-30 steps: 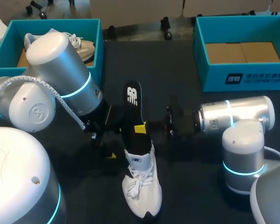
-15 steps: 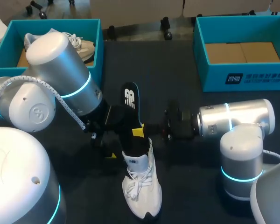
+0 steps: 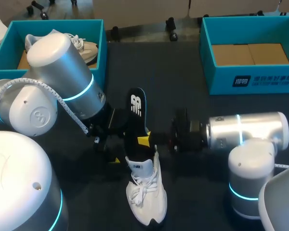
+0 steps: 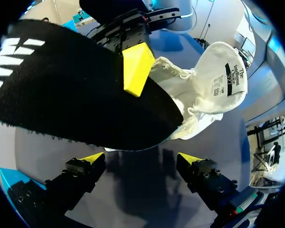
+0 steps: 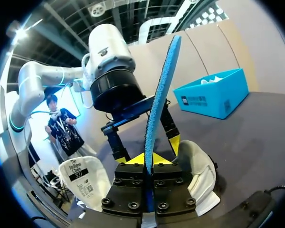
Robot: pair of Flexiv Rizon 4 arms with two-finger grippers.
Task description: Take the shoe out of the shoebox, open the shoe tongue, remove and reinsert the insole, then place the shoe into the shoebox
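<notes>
A white shoe (image 3: 144, 192) lies on the dark table, toe toward the front edge, its tongue (image 5: 80, 180) folded out. My right gripper (image 3: 143, 140) is shut on the black insole (image 3: 136, 115), holding it on edge with its lower end at the shoe's opening. In the right wrist view the insole (image 5: 160, 95) shows its blue underside, rising from between the shut gripper (image 5: 149, 160) fingers above the shoe (image 5: 194, 171). My left gripper (image 4: 141, 159) stands open under the insole (image 4: 76, 95), close beside the shoe (image 4: 204, 95), holding nothing.
A teal shoebox (image 3: 5, 53) at the back left holds another white shoe (image 3: 84, 48). A second teal shoebox (image 3: 250, 79) at the back right has a cardboard bottom. Both arms crowd the table's middle around the shoe.
My right gripper has moved the insole slightly toward the shoe's opening. The left arm has kept still.
</notes>
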